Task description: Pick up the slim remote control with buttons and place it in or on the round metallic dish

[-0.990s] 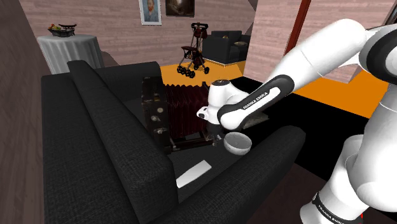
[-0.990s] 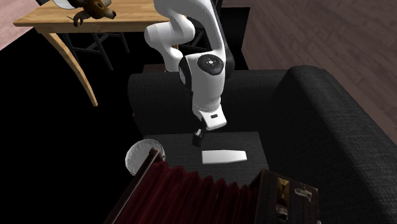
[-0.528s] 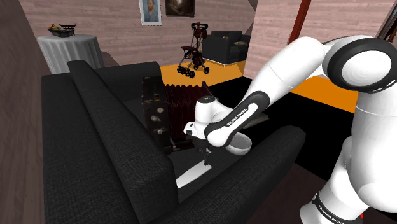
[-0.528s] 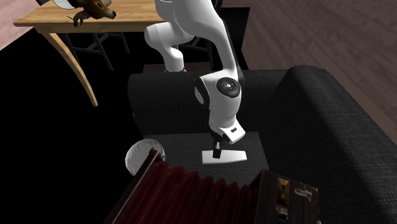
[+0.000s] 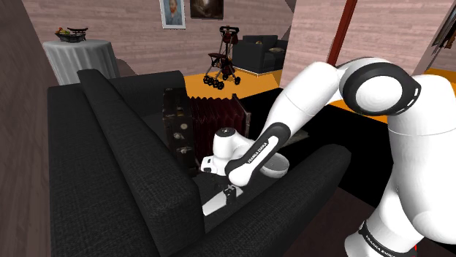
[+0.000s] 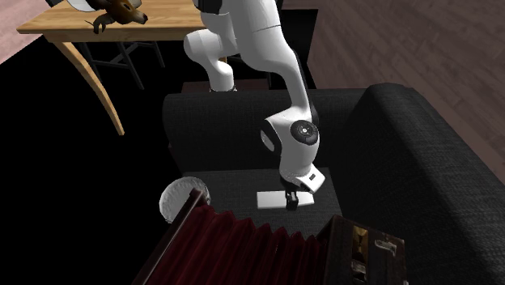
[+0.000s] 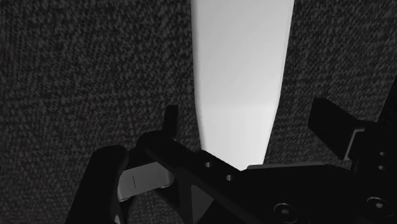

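From this side I see my arm bent down over the black sofa (image 5: 109, 168), with the gripper (image 5: 231, 195) low over 1 pale, slim remote (image 5: 213, 206) lying on the seat. The round grey dish (image 5: 276, 172) peeks out just behind the forearm, near a dark red bellows case (image 5: 212, 120).

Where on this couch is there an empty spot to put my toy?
The bare seat strip between the round dish and the white remote is free, and so is the wide armrest. It is crowded by the hand over the remote and the dark red folded case.
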### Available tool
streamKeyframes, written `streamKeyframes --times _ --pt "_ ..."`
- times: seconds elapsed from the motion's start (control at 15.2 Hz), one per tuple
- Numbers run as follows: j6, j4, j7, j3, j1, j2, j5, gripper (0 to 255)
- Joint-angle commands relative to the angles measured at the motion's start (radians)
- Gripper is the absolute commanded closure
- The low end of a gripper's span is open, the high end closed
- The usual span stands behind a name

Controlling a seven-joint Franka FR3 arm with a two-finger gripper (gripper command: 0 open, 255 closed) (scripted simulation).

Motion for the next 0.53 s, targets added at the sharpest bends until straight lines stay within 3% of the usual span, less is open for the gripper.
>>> streamKeyframes --times 0.0,0.46 --pt "0.020 0.004 0.001 -0.003 0.002 0.024 -0.004 0" --pt "0.054 0.017 0.006 -0.010 0.008 0.070 -0.011 0"
